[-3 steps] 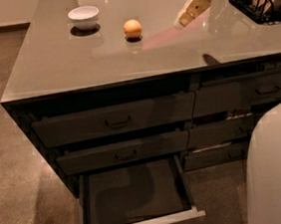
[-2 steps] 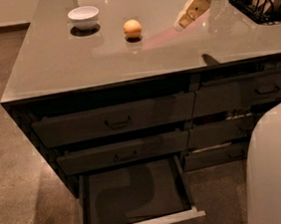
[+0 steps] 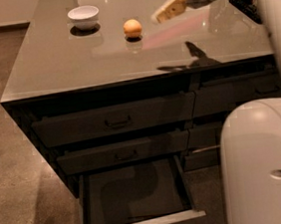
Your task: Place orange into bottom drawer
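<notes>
Orange resting on the far part of the glossy grey countertop, to the right of a white bowl and well apart from it. Gripper held above the countertop just right of the orange, not touching it, on an arm reaching in from the far right; it is fully open. Bottom drawer pulled out toward the near side below two closed drawer fronts, beside the robot's white arm at near right.
</notes>
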Robot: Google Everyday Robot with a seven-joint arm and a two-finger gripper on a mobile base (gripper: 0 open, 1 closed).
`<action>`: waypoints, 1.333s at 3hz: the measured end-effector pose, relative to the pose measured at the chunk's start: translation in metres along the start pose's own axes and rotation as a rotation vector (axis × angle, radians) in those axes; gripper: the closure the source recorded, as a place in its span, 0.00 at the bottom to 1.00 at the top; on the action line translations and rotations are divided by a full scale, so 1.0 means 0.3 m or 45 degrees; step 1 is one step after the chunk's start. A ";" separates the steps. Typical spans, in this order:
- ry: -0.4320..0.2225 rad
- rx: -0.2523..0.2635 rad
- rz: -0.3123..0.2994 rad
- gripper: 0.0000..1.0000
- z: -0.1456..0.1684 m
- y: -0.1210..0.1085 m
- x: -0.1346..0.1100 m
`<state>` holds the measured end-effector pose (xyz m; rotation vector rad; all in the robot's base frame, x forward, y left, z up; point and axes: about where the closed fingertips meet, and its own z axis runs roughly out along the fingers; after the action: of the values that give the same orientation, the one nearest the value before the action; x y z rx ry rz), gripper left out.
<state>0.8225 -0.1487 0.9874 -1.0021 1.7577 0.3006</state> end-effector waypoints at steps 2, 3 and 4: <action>-0.172 0.205 0.409 0.00 0.417 -0.105 0.031; -0.179 0.229 0.465 0.03 0.540 -0.086 0.056; -0.165 0.214 0.468 0.26 0.603 -0.055 0.077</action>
<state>0.9517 -0.0579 0.8945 -0.5252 1.8087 0.4307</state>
